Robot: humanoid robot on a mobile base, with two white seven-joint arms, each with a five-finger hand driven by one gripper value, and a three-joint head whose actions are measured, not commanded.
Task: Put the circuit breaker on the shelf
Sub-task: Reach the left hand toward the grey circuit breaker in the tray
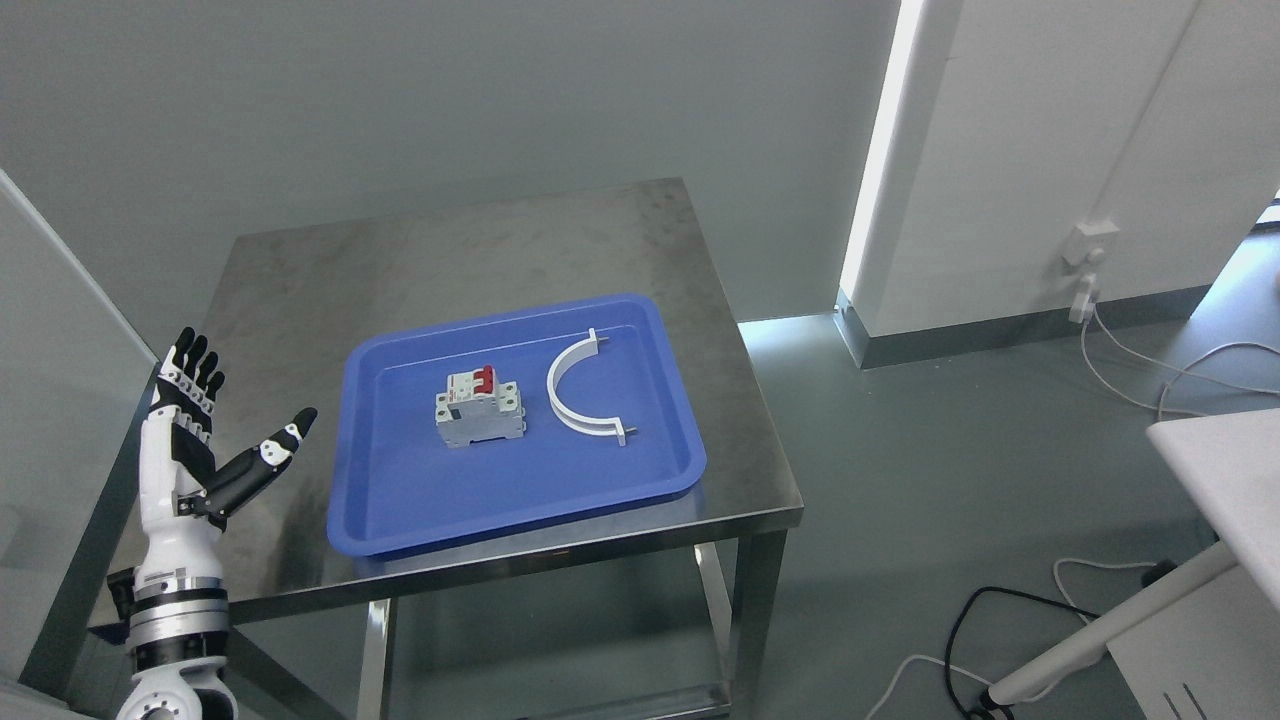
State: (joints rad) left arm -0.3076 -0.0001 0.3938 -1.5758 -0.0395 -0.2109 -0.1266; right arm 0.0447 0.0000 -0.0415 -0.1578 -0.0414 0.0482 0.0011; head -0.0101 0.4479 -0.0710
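Circuit breaker [480, 405] is sitting in the blue tray [400, 500], roughly mid-tray and a bit left of center, grey/white body w/ red switches on the far end. Right next to it, not touching, there's a white curved bracket [575, 392], half-ring shape w/ its open side facing right, also in the tray. Tray's on a steel table [400, 260], closer to the front edge, and its front lip looks abt level w/ the table edge. Left hand [205, 440] is up at the table's left side, close beside the tray, fingers spread and pointing up, thumb [265, 460] sticking out toward the tray, holding nothing. Only 1 arm shows, right one isn't in frame. Off to the right: white wall, an outlet w/ a plug [1085, 270], cables [1150, 380] trailing over the grey floor, and a corner of a white table [1220, 460].
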